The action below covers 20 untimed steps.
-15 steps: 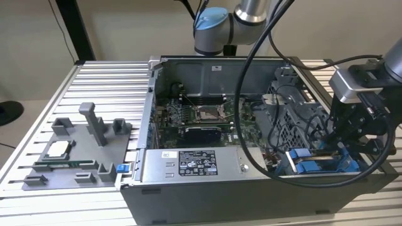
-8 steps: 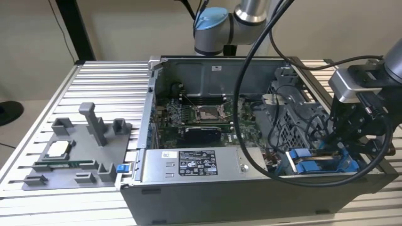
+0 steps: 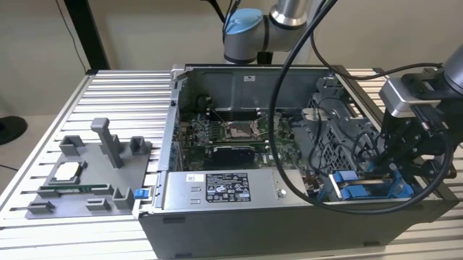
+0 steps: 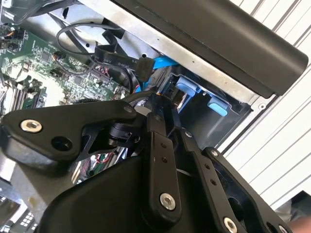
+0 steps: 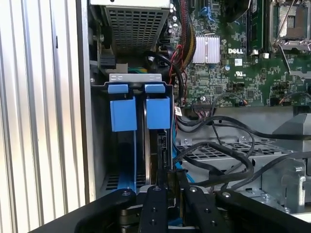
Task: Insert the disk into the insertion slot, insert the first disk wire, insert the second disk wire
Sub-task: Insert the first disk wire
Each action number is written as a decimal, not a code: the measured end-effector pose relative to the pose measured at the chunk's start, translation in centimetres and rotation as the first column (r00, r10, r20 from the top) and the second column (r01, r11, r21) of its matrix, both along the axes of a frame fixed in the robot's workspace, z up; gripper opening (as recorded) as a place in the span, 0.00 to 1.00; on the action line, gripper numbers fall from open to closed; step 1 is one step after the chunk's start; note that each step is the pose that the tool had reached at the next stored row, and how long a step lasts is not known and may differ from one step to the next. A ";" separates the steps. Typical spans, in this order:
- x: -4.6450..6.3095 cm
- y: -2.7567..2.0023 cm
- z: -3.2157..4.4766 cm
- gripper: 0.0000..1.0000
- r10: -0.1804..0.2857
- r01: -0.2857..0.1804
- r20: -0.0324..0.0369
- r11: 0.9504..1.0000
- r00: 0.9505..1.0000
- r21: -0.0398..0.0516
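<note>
The disk (image 5: 154, 145) stands edge-on inside the insertion slot (image 5: 99, 145), its blue frame tab (image 5: 158, 112) beside a second blue tab (image 5: 122, 114) over an empty-looking rail. In the exterior view the blue frames (image 3: 365, 187) lie at the case's corner on the exterior view's right. My gripper (image 5: 171, 182) hangs just above the disk's near end. Its fingers (image 5: 155, 206) are drawn close together on a black disk wire plug. A black wire (image 4: 138, 96) runs to the gripper (image 4: 167, 109), and a blue wire (image 4: 160, 62) lies beyond it. The gripper (image 3: 402, 174) reaches down into the bay.
The open case holds a motherboard (image 3: 231, 135) and a silver power-supply box (image 3: 217, 190). Loose black cables (image 5: 218, 160) drape over a perforated cage beside the bay. A grey parts fixture (image 3: 79, 179) stands on the ribbed table (image 3: 116, 97) at the exterior view's left.
</note>
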State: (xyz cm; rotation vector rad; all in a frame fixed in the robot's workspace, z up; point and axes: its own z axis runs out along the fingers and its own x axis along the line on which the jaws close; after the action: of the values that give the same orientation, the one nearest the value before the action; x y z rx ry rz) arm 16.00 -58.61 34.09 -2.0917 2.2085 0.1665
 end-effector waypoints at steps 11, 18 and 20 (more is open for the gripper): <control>-0.1 -0.20 0.00 0.00 -0.019 0.019 0.000 1.000 1.000 0.000; -0.1 -0.11 -0.29 0.00 -0.019 0.019 0.001 1.000 1.000 -0.001; -0.1 -0.08 -0.42 0.00 -0.019 0.019 0.001 1.000 1.000 -0.002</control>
State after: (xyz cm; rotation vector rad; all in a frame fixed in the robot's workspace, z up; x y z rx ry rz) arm 15.86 -58.69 33.67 -2.0711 2.2277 0.1627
